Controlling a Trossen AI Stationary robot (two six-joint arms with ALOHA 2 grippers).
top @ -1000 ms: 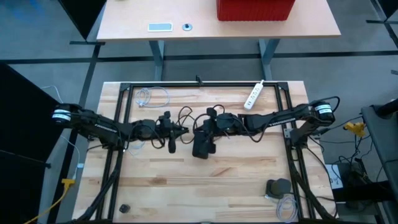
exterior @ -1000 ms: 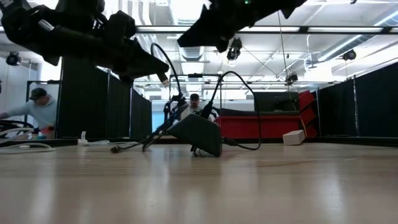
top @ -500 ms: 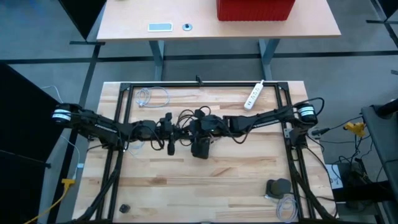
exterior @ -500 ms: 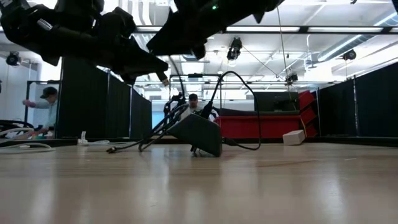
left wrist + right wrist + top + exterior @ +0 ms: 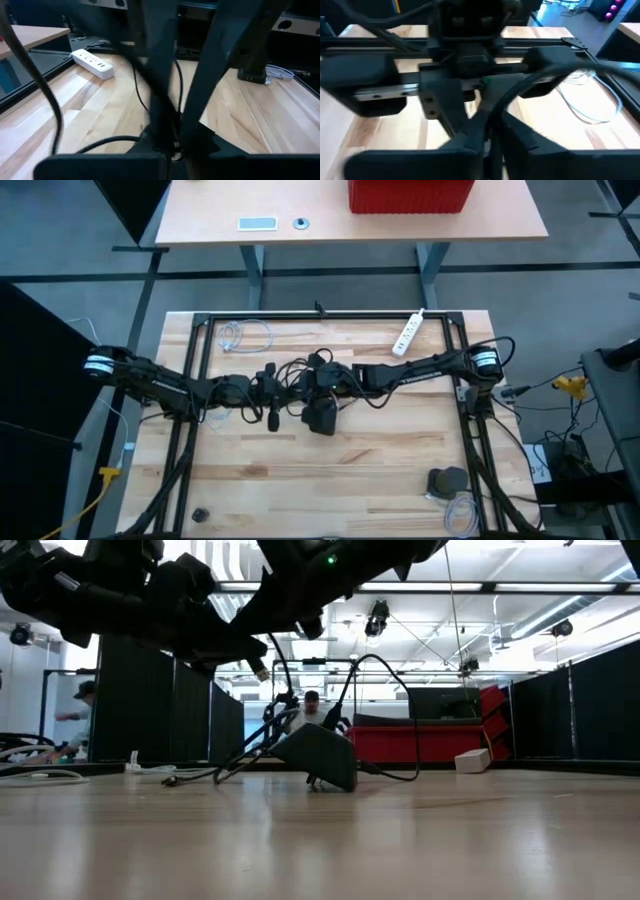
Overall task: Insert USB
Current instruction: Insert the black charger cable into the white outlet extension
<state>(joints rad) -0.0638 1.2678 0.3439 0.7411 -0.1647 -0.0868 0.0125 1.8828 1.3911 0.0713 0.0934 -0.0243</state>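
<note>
No brand or lettering is showing clearly enough to read on anything here, and no container with contents is showing either. Both arms are reaching in over the middle of the wooden tabletop (image 5: 330, 470), meeting above a tangle of black cable (image 5: 293, 367). The left pincer (image 5: 283, 387) is hanging in the air just left of centre, and a thin black cable with a small light plug (image 5: 263, 673) is sticking out from its tip; its fingers look clamped on that cable, though the grip itself is blurred in the wrist view. The right pincer (image 5: 318, 373) is sitting just beside it, over a dark boxy hub (image 5: 321, 416) that is resting on the tabletop with cables looping out of it; whether its fingers are apart or together, I cannot tell. In the low view the hub (image 5: 320, 755) is standing tilted on the wood. A white power strip (image 5: 407, 332) is lying near the far right corner, a thin white cable (image 5: 245, 334) is coiling near the far left, and a grey puck (image 5: 447, 480) is sitting near the near right corner. Beyond the tabletop, a person in a cap (image 5: 82, 708) is standing at the left.
</note>
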